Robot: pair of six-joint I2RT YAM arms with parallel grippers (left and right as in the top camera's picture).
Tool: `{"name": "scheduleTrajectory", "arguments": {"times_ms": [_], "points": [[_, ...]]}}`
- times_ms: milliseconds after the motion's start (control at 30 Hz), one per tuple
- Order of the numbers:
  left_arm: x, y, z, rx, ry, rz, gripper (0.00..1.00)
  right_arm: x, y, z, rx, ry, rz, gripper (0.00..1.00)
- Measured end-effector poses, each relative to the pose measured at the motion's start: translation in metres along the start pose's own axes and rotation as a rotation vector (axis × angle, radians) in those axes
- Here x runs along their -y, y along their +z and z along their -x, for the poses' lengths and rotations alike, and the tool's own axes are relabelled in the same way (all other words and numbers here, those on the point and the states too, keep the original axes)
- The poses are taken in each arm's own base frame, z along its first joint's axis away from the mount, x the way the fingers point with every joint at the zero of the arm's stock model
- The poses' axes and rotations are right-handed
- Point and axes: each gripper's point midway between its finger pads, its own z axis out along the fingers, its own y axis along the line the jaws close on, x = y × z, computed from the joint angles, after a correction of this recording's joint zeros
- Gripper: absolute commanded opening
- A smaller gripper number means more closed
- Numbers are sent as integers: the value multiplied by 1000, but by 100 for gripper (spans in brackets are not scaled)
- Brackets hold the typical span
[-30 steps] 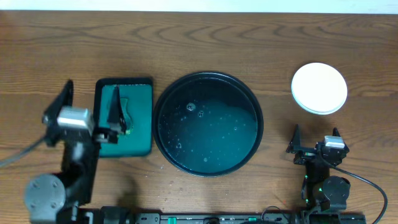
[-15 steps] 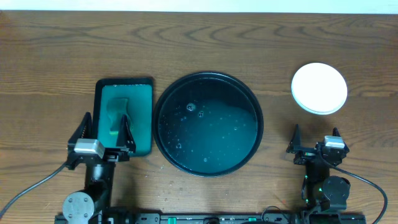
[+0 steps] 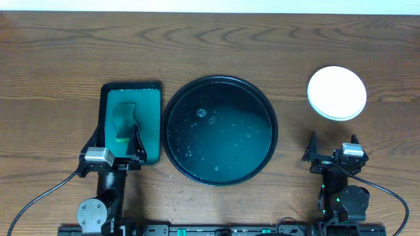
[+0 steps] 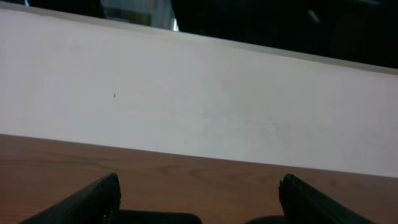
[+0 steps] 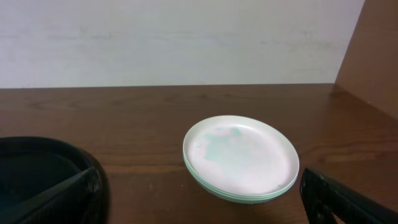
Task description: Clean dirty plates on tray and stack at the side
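The black round tray (image 3: 271,134) lies in the middle of the wooden table (image 3: 210,39). No plate sits in it; its floor is wet, with droplets (image 3: 201,113) and small specks scattered over it. The stack of plates (image 3: 336,92) stands on the bare wood well to the tray's right, toward the far side, apart from its rim. In the right wrist view the top plate is white with pale mint patches, and layered rims show along the stack's front edge, though the count is hard to tell.

Just left of the black tray lies a green rectangular tray (image 3: 152,111) with a black rim, and a green sponge (image 3: 123,120) lies lengthwise on it.

The left gripper (image 3: 115,140) is spread wide over the near end of the green tray, one finger on each side of the sponge's near end and nothing between them. Its wrist camera looks level across the table at a white wall (image 4: 199,99).

The right gripper (image 3: 334,144) is near the table's front edge, on the near side of the plates and apart from them. It too gapes wide and holds nothing.
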Motion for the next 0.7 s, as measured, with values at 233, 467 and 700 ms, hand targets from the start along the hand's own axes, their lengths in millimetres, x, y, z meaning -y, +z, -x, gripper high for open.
{"name": "scheduleTrajectory", "arguments": {"times_ms": [233,467,700], "points": [[-7,1,-33,-68,-11,14,82,0,0,0,0,0,0,99],[-12,-3,-63,-178,-25,36,82,0,0,0,1,0,0,99],[-19,-9,-87,-280,-61,74,82,0,0,0,0,0,0,99]]}}
